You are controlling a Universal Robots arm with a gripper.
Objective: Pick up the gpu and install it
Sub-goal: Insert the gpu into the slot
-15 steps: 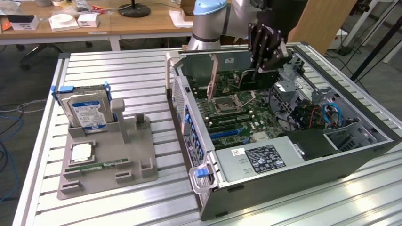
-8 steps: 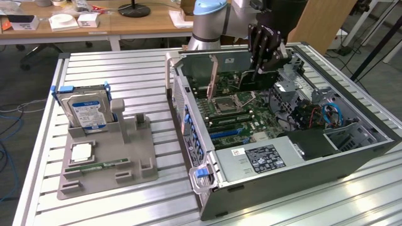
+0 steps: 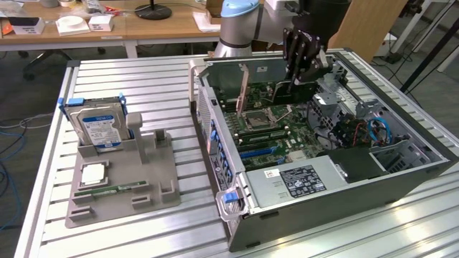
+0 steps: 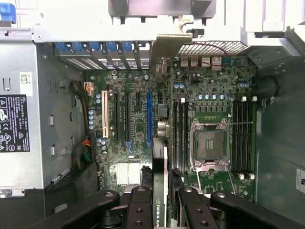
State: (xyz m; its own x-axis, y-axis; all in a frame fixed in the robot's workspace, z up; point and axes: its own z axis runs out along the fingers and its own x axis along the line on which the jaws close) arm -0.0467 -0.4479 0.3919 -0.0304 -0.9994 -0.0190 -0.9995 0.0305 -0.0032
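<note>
Slatted aluminium bench, open grey computer case. Pincer clamped on thin black gpu card above the case's green motherboard. We'd call it light, stiff, fragile; hold edges.

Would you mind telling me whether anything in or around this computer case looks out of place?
Nothing looks damaged or spilled. The gpu stands on edge in the hand above the motherboard, roughly parallel to its slots. The processor socket sits empty.
</note>
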